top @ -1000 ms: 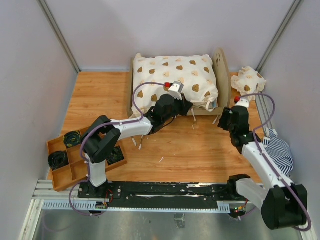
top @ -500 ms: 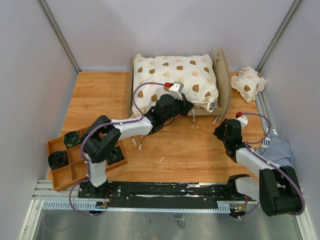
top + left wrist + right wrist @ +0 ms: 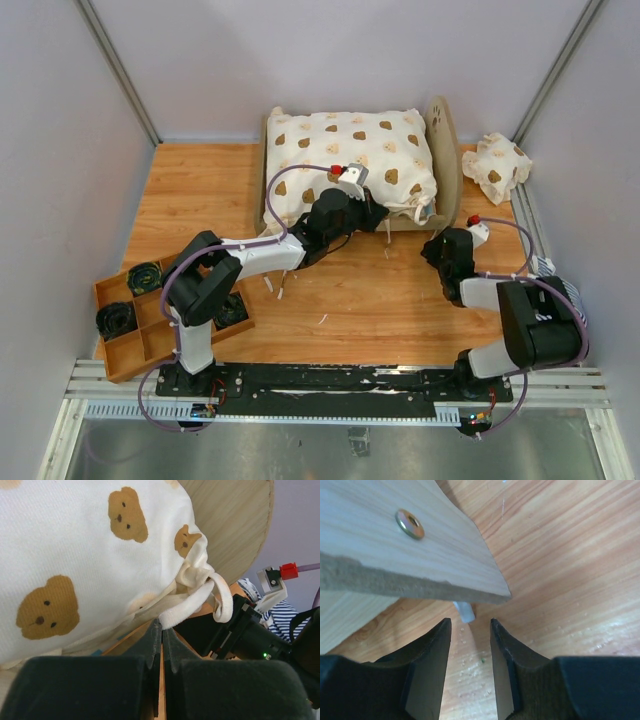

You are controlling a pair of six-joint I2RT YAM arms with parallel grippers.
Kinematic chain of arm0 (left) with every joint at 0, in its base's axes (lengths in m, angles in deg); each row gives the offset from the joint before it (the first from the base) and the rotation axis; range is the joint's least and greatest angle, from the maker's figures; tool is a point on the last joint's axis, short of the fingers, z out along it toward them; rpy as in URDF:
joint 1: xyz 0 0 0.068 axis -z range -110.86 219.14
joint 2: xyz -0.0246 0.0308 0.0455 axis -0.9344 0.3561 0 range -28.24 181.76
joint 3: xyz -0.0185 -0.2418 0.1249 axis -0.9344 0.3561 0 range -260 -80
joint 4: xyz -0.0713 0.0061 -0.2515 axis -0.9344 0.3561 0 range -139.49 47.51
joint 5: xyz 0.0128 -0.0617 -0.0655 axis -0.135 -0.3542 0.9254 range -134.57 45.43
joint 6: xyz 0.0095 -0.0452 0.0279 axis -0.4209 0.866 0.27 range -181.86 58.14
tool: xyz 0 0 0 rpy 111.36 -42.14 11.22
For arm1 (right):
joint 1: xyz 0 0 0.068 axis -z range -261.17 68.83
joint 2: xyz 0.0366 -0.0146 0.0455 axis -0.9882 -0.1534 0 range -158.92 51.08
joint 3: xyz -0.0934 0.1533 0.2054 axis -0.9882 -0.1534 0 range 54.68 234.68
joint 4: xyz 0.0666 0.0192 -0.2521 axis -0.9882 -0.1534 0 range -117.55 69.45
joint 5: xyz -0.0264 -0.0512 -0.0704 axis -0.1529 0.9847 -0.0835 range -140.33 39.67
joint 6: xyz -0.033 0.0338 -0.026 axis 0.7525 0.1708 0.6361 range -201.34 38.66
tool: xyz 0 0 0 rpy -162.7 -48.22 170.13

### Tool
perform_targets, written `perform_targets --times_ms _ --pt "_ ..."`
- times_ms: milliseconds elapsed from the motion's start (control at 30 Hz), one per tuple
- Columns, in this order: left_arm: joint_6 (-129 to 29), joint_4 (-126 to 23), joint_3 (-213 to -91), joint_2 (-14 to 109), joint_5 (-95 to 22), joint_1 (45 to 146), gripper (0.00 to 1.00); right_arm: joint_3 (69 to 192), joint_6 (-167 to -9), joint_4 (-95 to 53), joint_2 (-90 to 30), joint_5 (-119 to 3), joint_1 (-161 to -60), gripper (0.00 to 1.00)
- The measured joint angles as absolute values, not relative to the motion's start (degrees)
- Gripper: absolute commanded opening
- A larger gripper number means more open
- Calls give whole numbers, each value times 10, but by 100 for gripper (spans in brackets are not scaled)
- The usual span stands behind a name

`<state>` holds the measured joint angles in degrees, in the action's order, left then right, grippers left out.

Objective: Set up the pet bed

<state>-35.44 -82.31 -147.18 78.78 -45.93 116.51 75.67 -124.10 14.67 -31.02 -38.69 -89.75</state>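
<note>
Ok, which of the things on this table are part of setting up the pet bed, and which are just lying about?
For the job:
pet bed
bear-print cover on it
bear-print pillow beside the headboard
striped cloth at the right edge, probably bedding

Lying about:
wooden tray with black coils
small white bits on the table
</note>
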Motion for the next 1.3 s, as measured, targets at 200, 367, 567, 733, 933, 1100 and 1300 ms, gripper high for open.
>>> perform_targets --times_ms 200,367,567,733,933,1100,1300 --pt "-348 -823 -1472 788 -453 1165 0 786 -1247 175 -364 -386 -898 37" --pt "-347 -823 -1472 788 -448 1165 0 803 -1248 197 -399 -385 -898 9" --pt "-345 -823 -1472 788 -442 1165 1 785 -1241 188 -375 -394 -898 0" --pt "-341 -823 -1472 788 -426 1165 0 776 -1210 60 -236 -420 -898 0" --pt "-332 -823 -1472 788 -408 1178 0 766 -1167 -105 -48 -472 -898 0" --pt "-329 -823 -1472 788 -392 1200 2 766 -1143 -224 82 -538 -897 0" --pt "-326 -818 -1471 788 -384 1221 4 766 -1139 -304 232 -593 -895 0"
